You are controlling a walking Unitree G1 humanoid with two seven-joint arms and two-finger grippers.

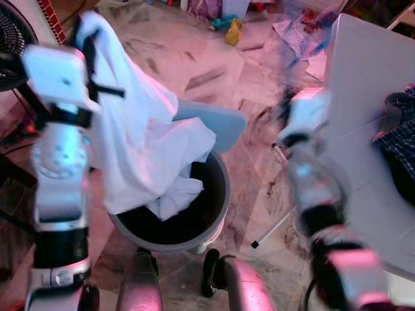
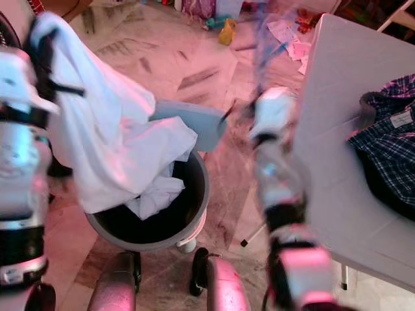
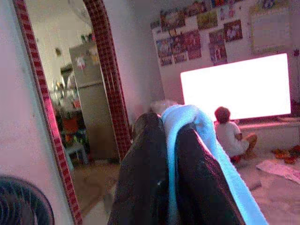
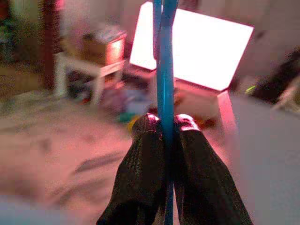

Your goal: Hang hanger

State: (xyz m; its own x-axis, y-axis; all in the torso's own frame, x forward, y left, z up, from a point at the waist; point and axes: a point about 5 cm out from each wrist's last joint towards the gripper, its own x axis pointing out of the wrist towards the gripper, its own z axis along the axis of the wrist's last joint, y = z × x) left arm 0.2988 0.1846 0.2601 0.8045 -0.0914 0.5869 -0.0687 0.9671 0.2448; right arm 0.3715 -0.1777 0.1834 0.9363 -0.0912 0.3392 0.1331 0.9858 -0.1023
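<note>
A white shirt (image 1: 142, 142) hangs from my raised left gripper (image 1: 87, 45) and trails down into a dark round bucket (image 1: 220, 207). In the left wrist view the left gripper (image 3: 168, 122) is shut on a fold of that pale cloth (image 3: 201, 126). My right arm is blurred beside the table's edge. Its gripper (image 4: 165, 119) is shut on the thin blue rod of a hanger (image 4: 164, 56), which shows as a blue streak (image 2: 262, 45) above the arm in the right eye view. The hanger's full shape cannot be made out.
A white table (image 1: 369, 84) stands at the right with a plaid shirt (image 2: 389, 142) on it. A grey lid (image 1: 220, 123) leans behind the bucket. A fan (image 1: 10, 45) is at the far left, toys (image 1: 233, 29) on the marble floor. A person (image 3: 232, 136) sits by a bright screen.
</note>
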